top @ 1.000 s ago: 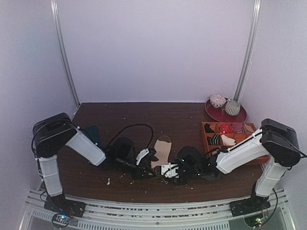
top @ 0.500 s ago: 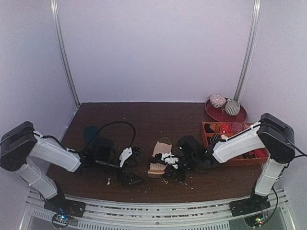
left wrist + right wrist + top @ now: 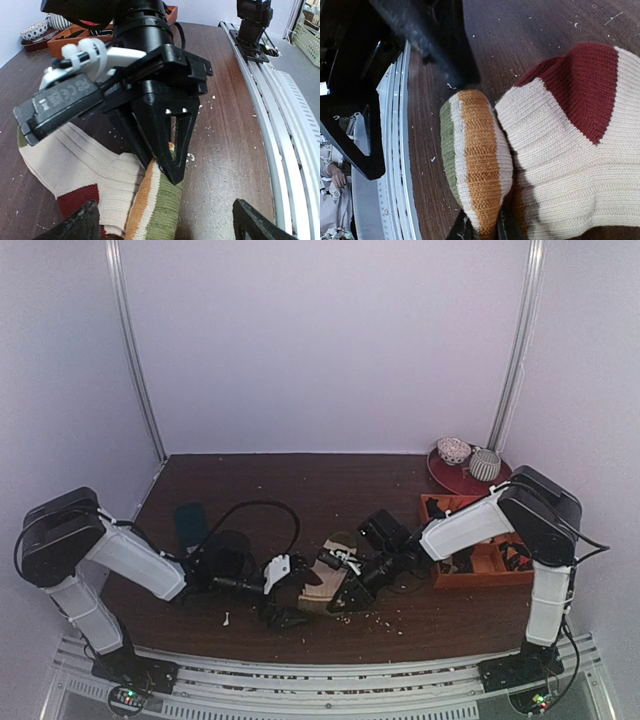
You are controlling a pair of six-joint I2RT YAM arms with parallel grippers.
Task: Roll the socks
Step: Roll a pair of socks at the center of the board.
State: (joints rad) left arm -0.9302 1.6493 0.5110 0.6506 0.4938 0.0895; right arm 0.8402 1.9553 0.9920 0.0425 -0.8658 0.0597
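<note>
Both arms meet at the socks (image 3: 75, 160): the right end effector (image 3: 162, 169) pinches their striped rolled end, the left end effector (image 3: 165, 222) gapes wide.

Raised characters stand on the black block (image 3: 64, 98) of my right claw (image 3: 166, 170) (my left wrist camera catches them), but they are too blurred to read.

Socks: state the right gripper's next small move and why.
Probably carry the striped end over onto the flat cream part, building the roll. The right gripper is shut on that folded end, the fold is short, and most of the socks lie flat on the table.
</note>
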